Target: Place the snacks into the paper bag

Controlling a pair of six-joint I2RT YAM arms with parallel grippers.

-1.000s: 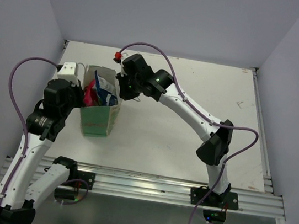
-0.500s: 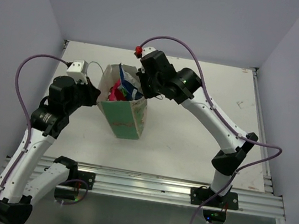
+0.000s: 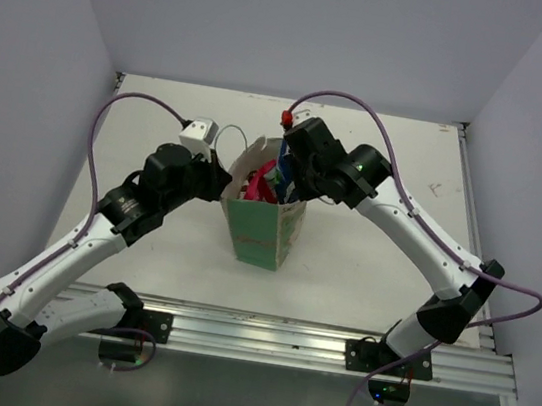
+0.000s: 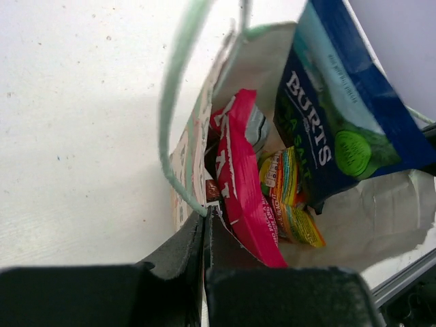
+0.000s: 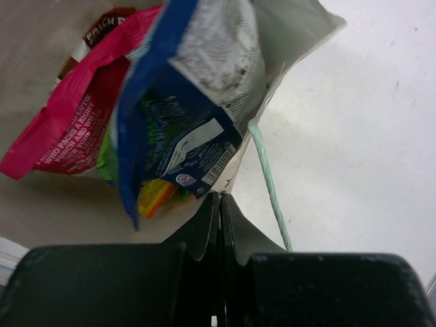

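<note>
The mint-green paper bag stands upright at the table's middle, held between both arms. My left gripper is shut on its left rim, and my right gripper is shut on the opposite rim. Inside the bag are the snacks: a magenta packet, an orange packet and a blue-and-white packet that sticks up above the rim. A dark red-brown corner shows beside the magenta packet. In the right wrist view the blue-and-white packet hangs over the magenta packet. A pale green string handle loops outward.
The white table is walled at the back and on both sides. A metal rail runs along its near edge, with both arm bases on it. The second string handle dangles outside the bag by my right fingers.
Both arms have carried the bag to the right, from the left side of the table to its middle. Both grips on the rims are unchanged.
</note>
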